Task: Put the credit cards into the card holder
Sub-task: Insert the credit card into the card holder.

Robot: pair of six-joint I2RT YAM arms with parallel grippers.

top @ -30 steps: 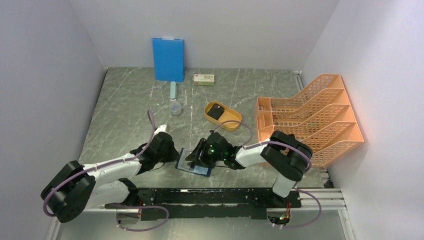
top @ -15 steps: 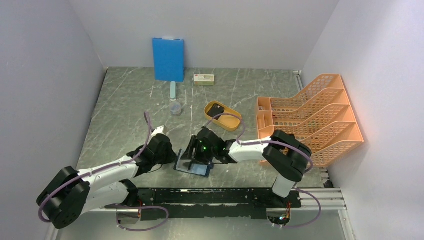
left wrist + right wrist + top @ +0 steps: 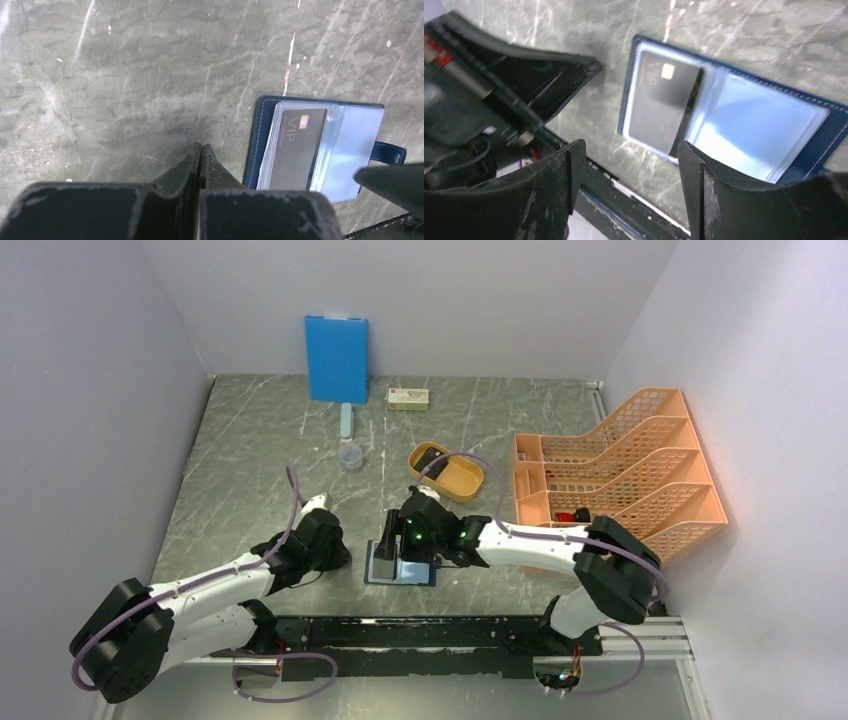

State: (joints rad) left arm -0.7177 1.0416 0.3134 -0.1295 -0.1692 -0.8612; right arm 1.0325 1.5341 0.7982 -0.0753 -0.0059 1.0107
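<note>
Surface [image 3: 260,440] with a grey marble pattern fills the top view, and both arms reach in from its near edge. The card holder [image 3: 418,574] lies open and flat close to that edge, between the two wrists. The right jaws hang over its left half, and the left jaws sit just beside its left side. Further back are a yellow oval tray [image 3: 462,483] with something dark in it, a small clear cup [image 3: 351,455], a pale stick [image 3: 346,420] and a small box [image 3: 408,398]. A blue board [image 3: 336,358] leans on the back wall. An orange file rack [image 3: 620,475] stands at the right.

From the left wrist, the left jaws are pressed together with nothing between them, their tips over bare surface and apart from the card holder, which lies to their right. A dark card [image 3: 297,145] marked VIP sits in the left clear sleeve, while the right sleeve shows pale blue. The snap tab [image 3: 389,151] sticks out from the holder's right side. One black finger [image 3: 395,181] of the right jaws enters at the lower right corner.

From the right wrist, the right jaws stand wide apart and hold nothing, poised above the near edge of the open card holder. The dark card lies in the left sleeve, its gold chip toward the top and its right edge at the fold. The left arm's black finger shows at the upper left, beside the holder without touching it.
</note>
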